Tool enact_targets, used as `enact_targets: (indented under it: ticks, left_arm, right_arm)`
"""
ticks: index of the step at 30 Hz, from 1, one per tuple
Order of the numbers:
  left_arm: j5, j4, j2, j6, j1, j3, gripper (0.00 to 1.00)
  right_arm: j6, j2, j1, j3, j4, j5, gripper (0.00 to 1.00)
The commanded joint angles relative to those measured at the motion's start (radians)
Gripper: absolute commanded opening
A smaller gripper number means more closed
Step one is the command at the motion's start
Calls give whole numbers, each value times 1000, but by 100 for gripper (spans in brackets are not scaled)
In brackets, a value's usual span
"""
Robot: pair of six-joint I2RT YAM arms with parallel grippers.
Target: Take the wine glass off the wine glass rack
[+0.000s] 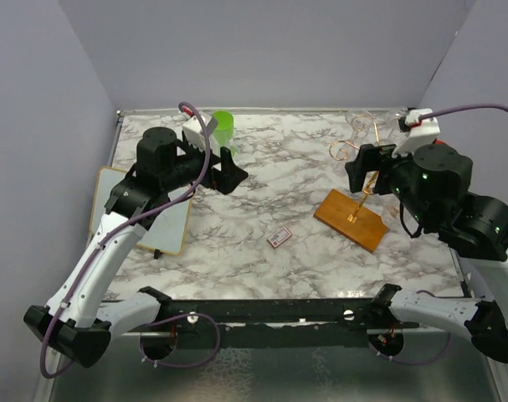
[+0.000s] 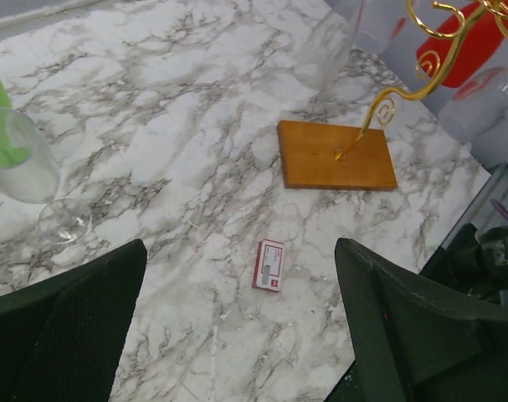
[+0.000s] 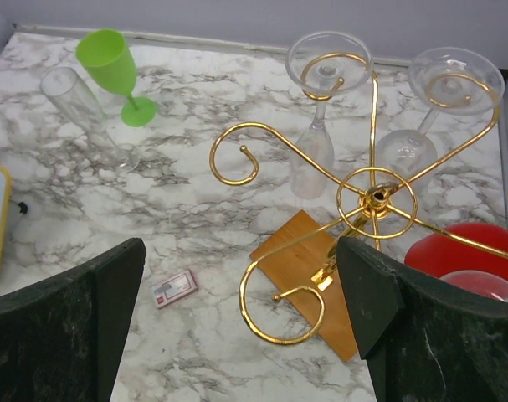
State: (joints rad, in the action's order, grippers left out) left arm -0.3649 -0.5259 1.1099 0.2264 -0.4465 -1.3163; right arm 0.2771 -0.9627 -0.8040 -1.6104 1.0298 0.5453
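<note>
The wine glass rack (image 1: 351,219) stands at the right on its brown wooden base, its gold scrolled arms (image 3: 376,199) spreading from a slim post. Two clear wine glasses hang upside down from its far arms, one (image 3: 319,126) left and one (image 3: 429,117) right. They show faintly in the top view (image 1: 364,126). My right gripper (image 1: 362,167) (image 3: 241,247) is open and empty, above the rack's near scrolls and touching nothing. My left gripper (image 1: 228,172) (image 2: 241,251) is open and empty over the table's middle left, facing the rack base (image 2: 336,155).
A green glass (image 1: 223,127) (image 3: 115,71) and a clear flute (image 3: 82,113) (image 2: 28,176) stand at the back left. A small red-and-white box (image 1: 279,237) (image 2: 269,265) lies mid-table. A yellow-edged board (image 1: 166,226) lies left. A red wine glass hangs from the right side of the rack.
</note>
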Motion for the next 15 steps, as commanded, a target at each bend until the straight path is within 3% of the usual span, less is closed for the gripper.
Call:
enact_targets:
  ticks: [1, 8, 15]
  left_arm:
    - [-144, 212, -74, 75, 1, 135, 98]
    - [-208, 336, -144, 157, 0, 291, 100]
    - [-212, 369, -181, 161, -25, 358, 100]
  right_arm:
    - [-13, -104, -3, -62, 19, 146, 99]
    - [-132, -243, 8, -105, -141, 226, 100]
    - [-178, -377, 140, -196, -199, 99, 100]
